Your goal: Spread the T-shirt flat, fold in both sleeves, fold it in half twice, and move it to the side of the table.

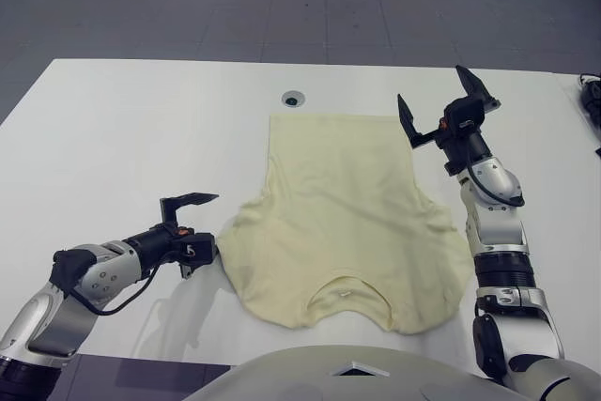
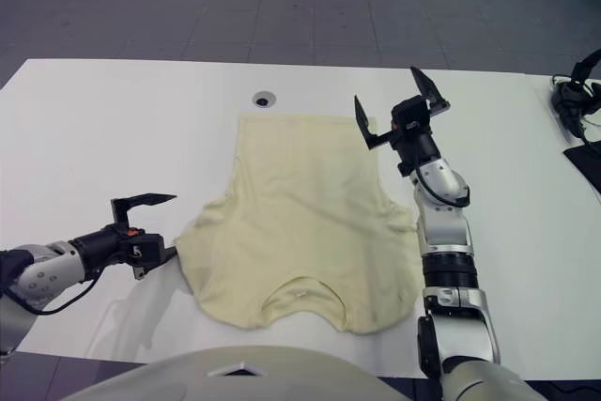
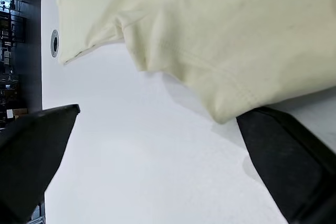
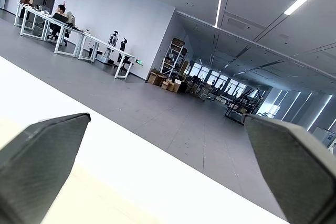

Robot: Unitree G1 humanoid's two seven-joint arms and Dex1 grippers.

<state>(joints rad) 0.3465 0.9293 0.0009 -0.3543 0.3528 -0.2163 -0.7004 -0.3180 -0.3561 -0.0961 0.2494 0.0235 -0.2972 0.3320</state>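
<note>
A pale yellow T-shirt [image 1: 343, 213] lies on the white table [image 1: 113, 138], collar toward me and hem at the far side, its sides bunched inward and wrinkled. My left gripper [image 1: 211, 224] sits low on the table, open, right beside the shirt's left sleeve edge; in the left wrist view that sleeve fold [image 3: 220, 111] lies close to one finger [image 3: 289, 166], with nothing between the fingers. My right gripper [image 1: 429, 84] is open and held up in the air above the shirt's far right corner, pointing away across the room [image 4: 168, 119].
A round cable hole [image 1: 293, 99] is set in the table just beyond the shirt's far left corner. Black cables and gear [image 2: 575, 96] lie at the table's right edge. Bare table stretches to the left and far side.
</note>
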